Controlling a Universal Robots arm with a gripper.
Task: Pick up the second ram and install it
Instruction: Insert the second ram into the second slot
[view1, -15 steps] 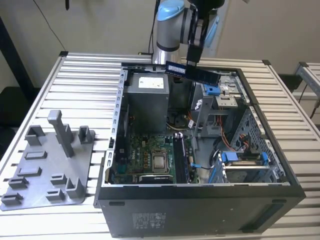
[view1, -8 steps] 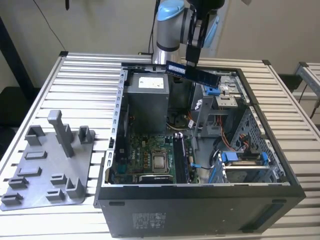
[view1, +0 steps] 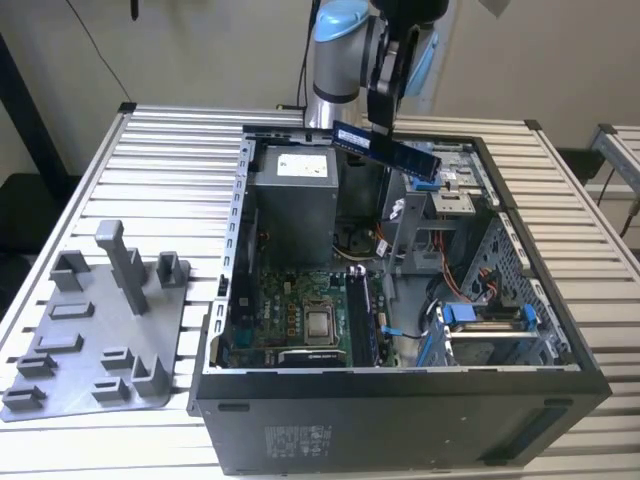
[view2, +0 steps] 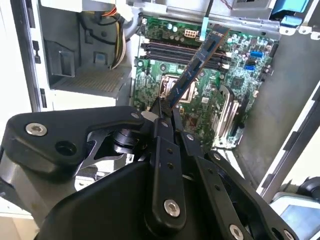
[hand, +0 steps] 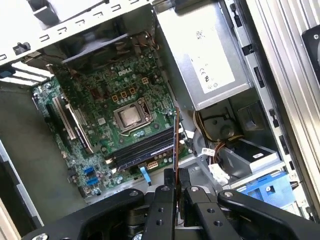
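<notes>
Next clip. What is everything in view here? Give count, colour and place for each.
computer case: 1, black, open, on the table
motherboard: 1, green, on the case floor
processor socket: 1, silver, mid-motherboard
power supply: 1, grey, at the far end of the case, beside the motherboard
drive bracket: 1, blue, inside the case, toward the exterior view's right
fixture tray: 1, grey with upright posts, on the table at the exterior view's left
table: 1, silver slatted, under everything
second ram: 1, dark blue-green, tilted, in the air above the open case
robot arm: 1, silver with light blue caps, behind the case
gripper: 1, black, jaws shut on the second ram
</notes>
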